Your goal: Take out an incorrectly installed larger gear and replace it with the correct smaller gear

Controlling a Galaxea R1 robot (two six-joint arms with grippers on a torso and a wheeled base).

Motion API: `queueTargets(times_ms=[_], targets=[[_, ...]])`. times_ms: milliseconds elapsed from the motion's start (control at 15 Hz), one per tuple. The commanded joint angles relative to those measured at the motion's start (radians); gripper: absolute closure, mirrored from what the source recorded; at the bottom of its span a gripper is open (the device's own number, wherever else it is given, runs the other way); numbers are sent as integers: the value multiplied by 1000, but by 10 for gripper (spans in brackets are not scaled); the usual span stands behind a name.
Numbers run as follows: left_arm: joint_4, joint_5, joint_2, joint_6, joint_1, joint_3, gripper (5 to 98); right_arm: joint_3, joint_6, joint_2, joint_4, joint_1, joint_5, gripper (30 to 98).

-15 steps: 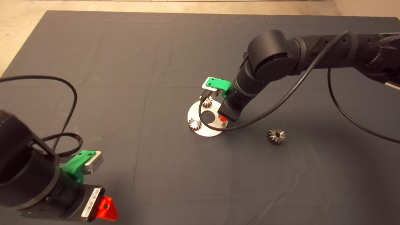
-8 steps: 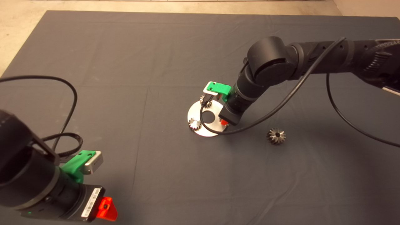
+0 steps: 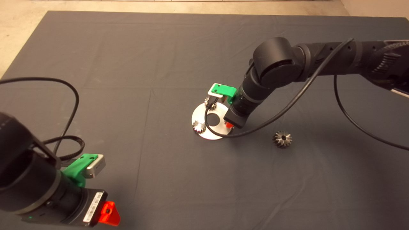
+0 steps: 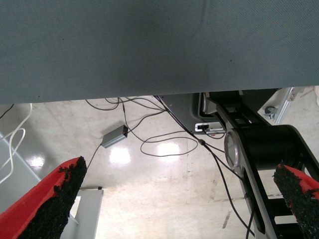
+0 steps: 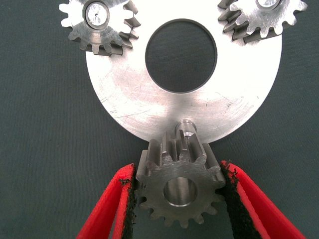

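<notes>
The right gripper (image 5: 177, 199) is clamping the smaller gear (image 5: 178, 185) just short of the bare peg (image 5: 186, 126) on the round plate (image 5: 119, 107). The larger gear (image 3: 282, 139) is lying on the mat, well clear of the plate: removal looks done, seating remains. The left gripper (image 4: 174, 209) is idling, spread wide.

In the head view the right arm (image 3: 255, 92) is hiding the right pincer (image 3: 228, 125) and the smaller gear it is gripping. The plate's (image 3: 204, 132) right rim is lying under the arm. A cable is crossing the far gear (image 3: 211, 103). The left arm (image 3: 28, 188) is running off the near-left edge.
</notes>
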Motion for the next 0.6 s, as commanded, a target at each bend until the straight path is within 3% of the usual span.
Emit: queueTargets(times_ms=[0, 533], targets=[[-1, 133, -4, -8, -5, 16, 61, 6, -1, -2, -31, 21, -12, 881], [-1, 133, -4, -11, -5, 16, 61, 6, -1, -2, -38, -1, -13, 881]])
